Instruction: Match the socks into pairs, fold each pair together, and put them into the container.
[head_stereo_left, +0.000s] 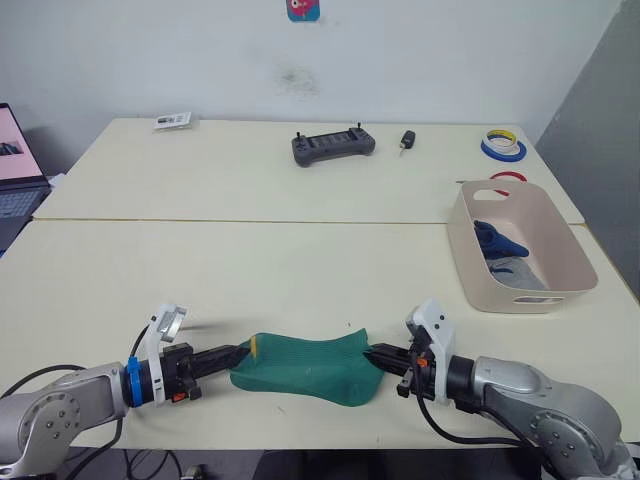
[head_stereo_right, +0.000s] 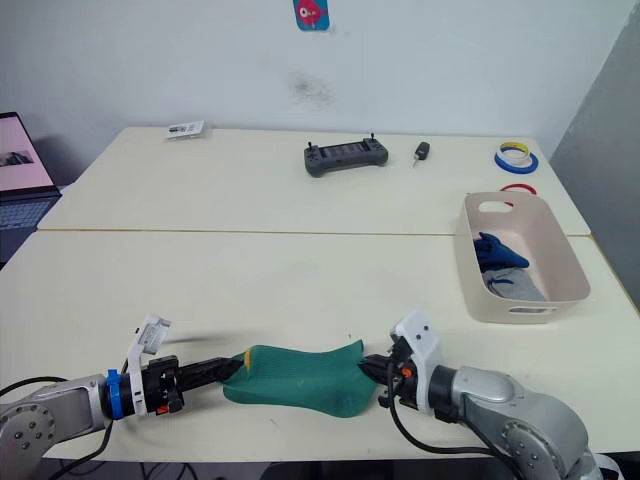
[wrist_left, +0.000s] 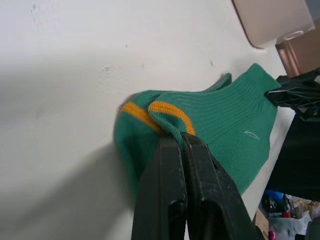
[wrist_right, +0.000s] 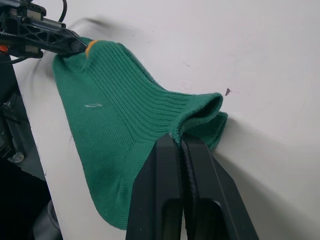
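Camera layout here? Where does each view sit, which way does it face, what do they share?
Left/right eye: head stereo pair, facing forward and down over the table; both arms show, container on the right.
Left wrist: along the left gripper, jaws shut on the green socks.
Right wrist: along the right gripper, clamping the cuff end.
Shared: the socks, and each wrist view catches the opposite gripper.

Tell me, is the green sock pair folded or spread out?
Spread out: the green socks lie flat, stretched between left gripper at the toe and right gripper at the cuff.

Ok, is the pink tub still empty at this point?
No, the pink tub already holds a blue sock and a grey sock, while both grippers hold the green socks on the table.
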